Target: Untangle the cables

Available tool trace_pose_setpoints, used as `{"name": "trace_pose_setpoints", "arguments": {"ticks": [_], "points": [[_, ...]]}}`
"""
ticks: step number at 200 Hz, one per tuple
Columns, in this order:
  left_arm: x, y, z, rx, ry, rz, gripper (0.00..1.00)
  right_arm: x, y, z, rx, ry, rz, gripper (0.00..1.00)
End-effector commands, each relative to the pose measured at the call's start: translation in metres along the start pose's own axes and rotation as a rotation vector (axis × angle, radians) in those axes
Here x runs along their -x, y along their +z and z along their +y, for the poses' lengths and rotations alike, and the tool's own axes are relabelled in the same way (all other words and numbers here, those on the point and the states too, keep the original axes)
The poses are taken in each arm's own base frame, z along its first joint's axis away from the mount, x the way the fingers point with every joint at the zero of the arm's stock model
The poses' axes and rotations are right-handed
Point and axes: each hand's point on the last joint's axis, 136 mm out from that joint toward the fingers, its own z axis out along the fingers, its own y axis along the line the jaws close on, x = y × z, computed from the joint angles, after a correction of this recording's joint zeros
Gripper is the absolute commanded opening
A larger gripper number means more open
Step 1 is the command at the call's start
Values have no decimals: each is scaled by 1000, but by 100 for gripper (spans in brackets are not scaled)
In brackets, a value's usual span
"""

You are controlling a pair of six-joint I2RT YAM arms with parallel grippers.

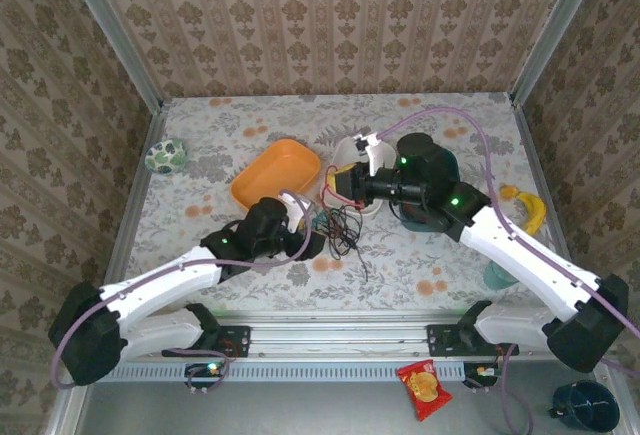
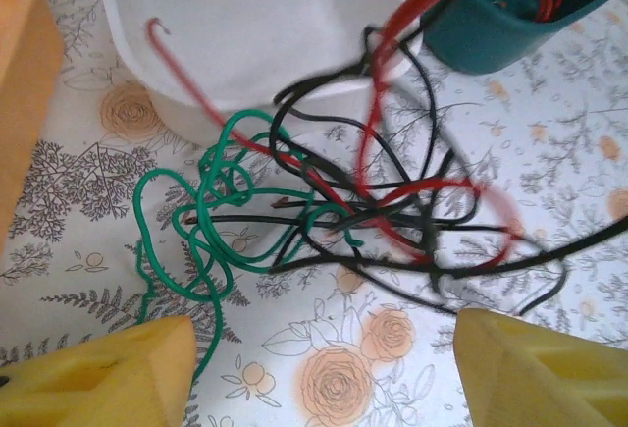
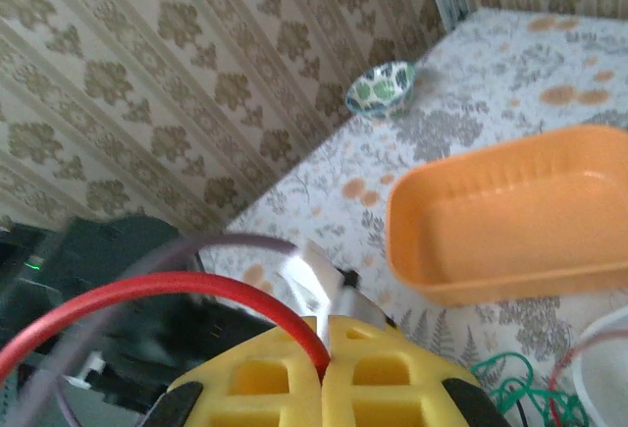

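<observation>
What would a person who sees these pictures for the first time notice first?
A tangle of red, black and green cables lies mid-table, near an orange tray. The right gripper is shut on a red cable; the left gripper hangs open over the tangle.

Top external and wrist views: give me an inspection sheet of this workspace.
Surface: table, floral cloth, flat.
Job's things: cables, red, black and green, tangled beside the white container.
Clutter: orange tray, patterned bowl, teal container, banana, snack packet, dark cup.
Grippers: left gripper open over the tangle; right gripper shut on a red cable.
Cables: lilac arm cable arcs above the table.
Surroundings: wallpaper walls, metal frame.
</observation>
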Motion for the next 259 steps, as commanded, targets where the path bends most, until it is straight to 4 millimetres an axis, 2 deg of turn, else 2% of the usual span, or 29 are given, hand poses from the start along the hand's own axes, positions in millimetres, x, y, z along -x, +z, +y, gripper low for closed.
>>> {"name": "trace_pose_setpoints", "arguments": {"ticks": [1,21,57,77,86,115,144,167,212,237,259], "points": [[23,9,0,4,-12,-106,70,35,-20,15,25,11,-109,0],[17,21,5,17,-20,-96,70,51,-31,19,34,31,-176,0],[9,40,3,-11,-39,-78,68,72,-47,26,58,55,-261,0],[3,49,0,-29,-45,-67,63,81,-55,33,79,62,-298,0],[-1,53,1,-28,-47,-56,56,86,-60,37,87,58,-317,0],[-15,69,6,-18,-60,-21,22,101,-77,47,83,20,-364,0],[-33,76,16,19,-95,21,0,116,-102,49,-13,-78,-412,0],[-50,74,27,69,-106,67,0,129,-130,39,-173,-168,-480,0],[-80,67,45,161,-128,149,0,161,-204,14,-519,-282,-684,0],[-90,63,56,219,-144,171,0,175,-239,8,-617,-296,-778,0],[-98,61,66,284,-149,197,0,184,-259,8,-658,-310,-833,0]]}}
